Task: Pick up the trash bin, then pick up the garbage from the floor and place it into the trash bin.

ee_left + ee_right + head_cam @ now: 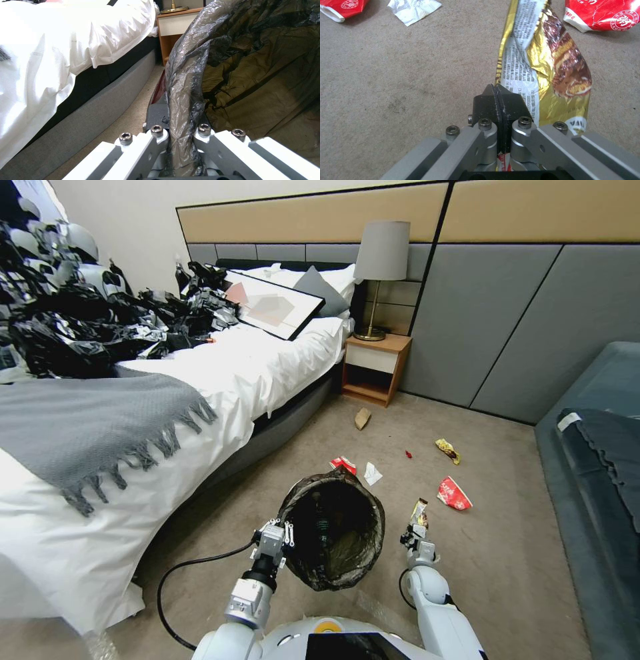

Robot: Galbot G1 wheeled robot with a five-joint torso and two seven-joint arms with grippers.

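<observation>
The trash bin (331, 530), lined with a crinkly black bag, hangs tilted just above the carpet. My left gripper (275, 532) is shut on its rim, and the left wrist view shows the liner (186, 82) pinched in the left gripper (180, 125). To the bin's right, my right gripper (415, 535) is shut on a gold-and-brown snack wrapper (419, 511), which stands up from the closed right gripper (497, 97) as a long foil wrapper (553, 75). More garbage lies on the floor ahead: a red-and-white wrapper (454, 493), a white tissue (372, 473), another red wrapper (343, 465), a yellow wrapper (447, 450).
A tiny red scrap (408, 453) and brown crumpled paper (362, 418) lie farther off, toward the nightstand (375, 368). The bed (200, 380) runs along the left, and a grey-blue sofa (600, 480) is on the right. Open carpet lies between them.
</observation>
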